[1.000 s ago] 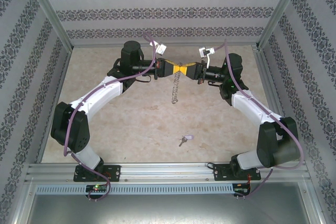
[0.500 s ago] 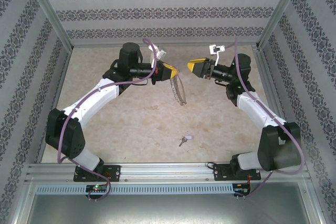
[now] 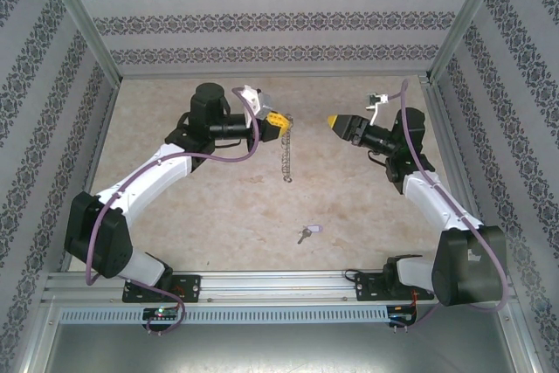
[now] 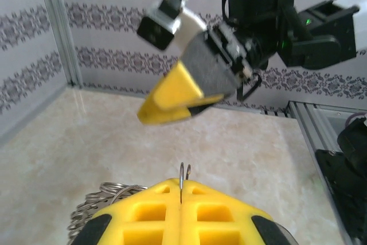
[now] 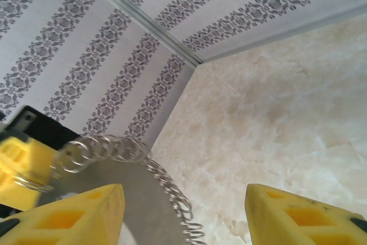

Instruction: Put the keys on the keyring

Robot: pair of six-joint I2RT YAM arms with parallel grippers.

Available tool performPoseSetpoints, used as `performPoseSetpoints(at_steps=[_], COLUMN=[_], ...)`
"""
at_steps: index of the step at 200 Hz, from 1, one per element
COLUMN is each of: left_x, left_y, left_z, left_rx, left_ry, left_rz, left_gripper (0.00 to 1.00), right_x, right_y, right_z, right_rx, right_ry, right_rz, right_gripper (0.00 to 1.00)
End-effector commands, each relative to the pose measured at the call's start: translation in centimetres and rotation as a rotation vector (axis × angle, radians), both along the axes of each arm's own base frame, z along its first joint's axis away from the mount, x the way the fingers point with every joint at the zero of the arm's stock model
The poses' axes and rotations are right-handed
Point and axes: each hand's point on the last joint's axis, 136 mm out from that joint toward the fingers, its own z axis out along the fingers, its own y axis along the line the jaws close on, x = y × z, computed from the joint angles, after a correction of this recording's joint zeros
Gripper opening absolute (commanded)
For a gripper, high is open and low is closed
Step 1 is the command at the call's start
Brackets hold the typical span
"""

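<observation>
The left gripper point(image 3: 280, 120) pinches the top of the dangling keyring point(image 3: 286, 156), while the right gripper point(image 3: 333, 121) gapes empty beside it and the key point(image 3: 305, 233) lies well apart.

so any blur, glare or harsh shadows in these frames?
Top external: soft, even light, faint shadows, no glare; key tiny but legible. Left wrist: left fingers close up and fairly crisp, right gripper blurrier. Right wrist: right fingers out of focus, ring smeared toward its left end, background sharper.
</observation>
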Motion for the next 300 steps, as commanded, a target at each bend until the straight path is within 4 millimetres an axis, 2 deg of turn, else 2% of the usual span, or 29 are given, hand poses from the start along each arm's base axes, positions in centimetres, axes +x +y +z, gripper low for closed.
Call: performPoseSetpoints(at_steps=[1,35,74,98,119,150,190,243,281,300], left_x=[-0.8,-1.4,-1.7,-1.1,0.0,1.0,2.0,1.3,0.4,-0.1], left_y=[-0.5,-0.7,-0.6,-0.6,-0.5,-0.1,1.0,2.2,2.8,3.1], left_z=[5.1,6.2,6.6,6.1,5.3,3.8,3.1,2.9,3.2,3.4], left_rx=[-0.091,-0.090,-0.084,-0.063,-0.040,-0.026,0.000,0.021,0.017,0.013], left_ry=[-0.218,-0.246,-0.254,-0.231,-0.184,-0.167,-0.174,-0.213,-0.229,-0.233], left_rz=[-0.036,-0.051,-0.045,-0.018,0.043,0.107,0.211,0.253,0.264,0.267], left_gripper=[0.00,0.00,0.00,0.00,0.00,0.00,0.00,0.00,0.00,0.00], right_x=[-0.1,-0.4,-0.6,-0.8,-1.3,-3.7,-7.9,-12.6,-15.4,-16.0], right_y=[-0.5,-0.5,-0.6,-1.0,-1.3,-0.8,-0.2,3.6,5.5,5.9], right_z=[-2.0,-4.4,-5.5,-6.4,-8.0,-11.3,-15.1,-16.1,-18.6,-19.9], right_rx=[-0.014,-0.017,-0.028,-0.057,-0.107,-0.245,-0.423,-0.610,-0.805,-0.867], right_ry=[0.054,0.118,0.155,0.213,0.309,0.477,0.633,0.532,0.481,0.482], right_rz=[-0.028,-0.027,-0.036,-0.063,-0.096,-0.109,-0.134,0.049,0.176,0.195], right_gripper=[0.58,0.58,0.58,0.57,0.57,0.55,0.55,0.51,0.46,0.45])
